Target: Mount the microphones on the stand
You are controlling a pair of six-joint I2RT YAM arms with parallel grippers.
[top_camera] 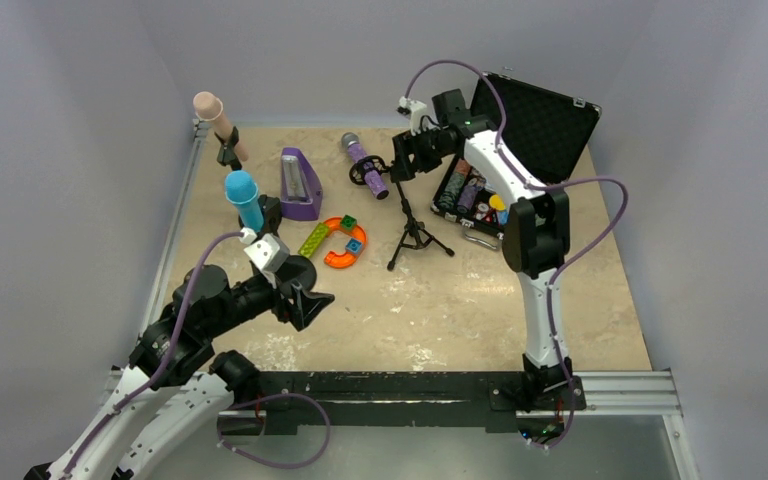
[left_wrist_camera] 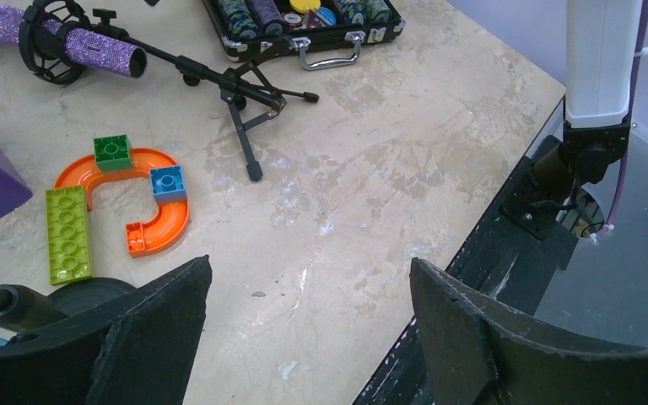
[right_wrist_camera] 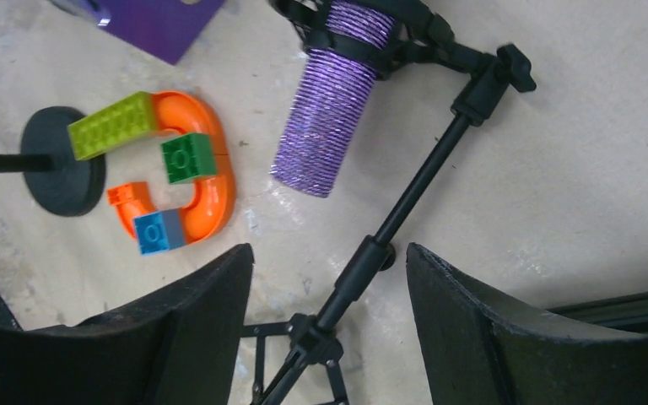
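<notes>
The pink-beige microphone sits in a clip on a stand at the far left. The light blue microphone stands upright in a second stand in front of it. The glittery purple microphone sits in the round clip of a black tripod stand; it also shows in the left wrist view and the right wrist view. My right gripper is open and empty, hovering over the tripod's pole. My left gripper is open and empty over the near left table.
A purple metronome stands between the stands. An orange curved track with green and blue bricks lies mid-table. An open black case of poker chips sits at the far right. A round black stand base lies beside the track.
</notes>
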